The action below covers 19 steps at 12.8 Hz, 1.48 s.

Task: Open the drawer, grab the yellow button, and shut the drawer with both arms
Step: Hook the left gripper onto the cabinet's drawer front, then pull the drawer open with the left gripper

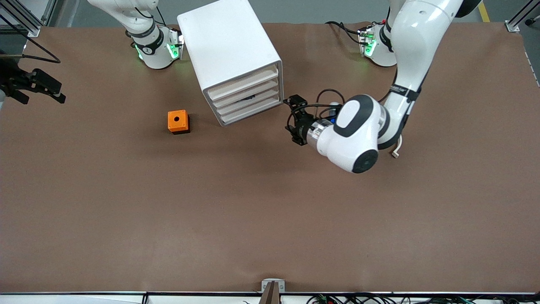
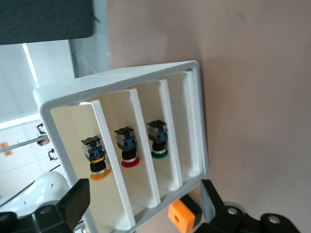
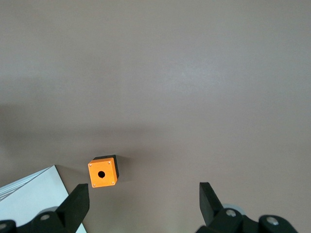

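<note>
Left gripper (image 1: pixel 291 120) w/ fingers wide sits just in front of the white cabinet (image 1: pixel 230 55), orange button (image 2: pixel 97 162) inside its drawer (image 2: pixel 85 160); right gripper (image 3: pixel 143 201) wide high over the table.

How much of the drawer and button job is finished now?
Nothing looks done: the drawers all sit flush in the cabinet, the orange button inside. In hand: the left gripper, open, faces the drawers. The right gripper waits open above the table. To do: open, take the button, close.

Brown table (image 1: pixel 253 219) carries white cabinet (image 1: pixel 230 50) and orange cube (image 1: pixel 178 121).
</note>
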### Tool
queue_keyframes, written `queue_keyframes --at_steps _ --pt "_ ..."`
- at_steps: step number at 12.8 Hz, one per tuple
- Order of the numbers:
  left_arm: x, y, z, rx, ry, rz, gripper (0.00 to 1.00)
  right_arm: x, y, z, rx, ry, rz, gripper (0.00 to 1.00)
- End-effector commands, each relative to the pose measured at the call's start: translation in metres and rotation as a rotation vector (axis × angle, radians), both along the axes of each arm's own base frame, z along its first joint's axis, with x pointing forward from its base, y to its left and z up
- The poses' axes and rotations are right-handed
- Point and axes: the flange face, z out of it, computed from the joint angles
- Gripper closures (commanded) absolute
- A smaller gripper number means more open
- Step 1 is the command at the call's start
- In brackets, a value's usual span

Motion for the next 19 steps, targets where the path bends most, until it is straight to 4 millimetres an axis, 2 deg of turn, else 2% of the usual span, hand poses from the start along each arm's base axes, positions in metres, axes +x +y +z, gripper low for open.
queue_keyframes --at_steps 1,2,3,4,5,9,12,13,14,15,16,19 --pt "-0.024 -0.033 -0.018 0.085 0.114 0.021 0.20 -0.004 0.001 0.004 0.015 -0.005 -0.007 0.00" --pt "-0.034 -0.045 -0.025 0.097 0.153 0.026 0.31 -0.004 0.001 0.004 0.014 -0.005 -0.007 0.00" --pt "-0.040 -0.054 -0.032 0.097 0.201 0.042 0.37 -0.004 0.001 0.004 0.014 -0.005 -0.007 0.00" --pt "-0.043 -0.058 -0.035 0.096 0.231 0.055 0.39 -0.004 0.001 0.004 0.012 -0.005 -0.007 0.00" --pt "-0.055 -0.070 -0.038 0.097 0.244 0.037 0.43 -0.004 0.002 0.004 0.012 -0.003 -0.005 0.00" --pt "-0.087 -0.101 -0.050 0.095 0.286 -0.007 0.46 -0.004 0.001 0.004 0.003 -0.003 -0.002 0.00" --pt "-0.100 -0.107 -0.054 0.119 0.313 -0.033 0.51 -0.004 0.001 0.003 0.001 -0.001 0.001 0.00" --pt "-0.108 -0.113 -0.055 0.123 0.313 -0.048 0.64 -0.004 0.000 0.003 0.000 -0.001 0.003 0.00" --pt "-0.110 -0.114 -0.056 0.125 0.313 -0.052 0.73 -0.004 0.000 0.003 0.000 -0.001 0.003 0.00" --pt "-0.110 -0.115 -0.055 0.123 0.313 -0.051 0.90 -0.004 0.000 0.003 0.000 -0.001 0.003 0.00" --pt "-0.110 -0.115 -0.055 0.123 0.313 -0.051 1.00 -0.004 0.000 0.003 0.000 -0.001 0.003 0.00" --pt "-0.103 -0.110 -0.055 0.119 0.304 -0.043 1.00 -0.004 0.000 0.003 -0.005 -0.001 0.004 0.00"
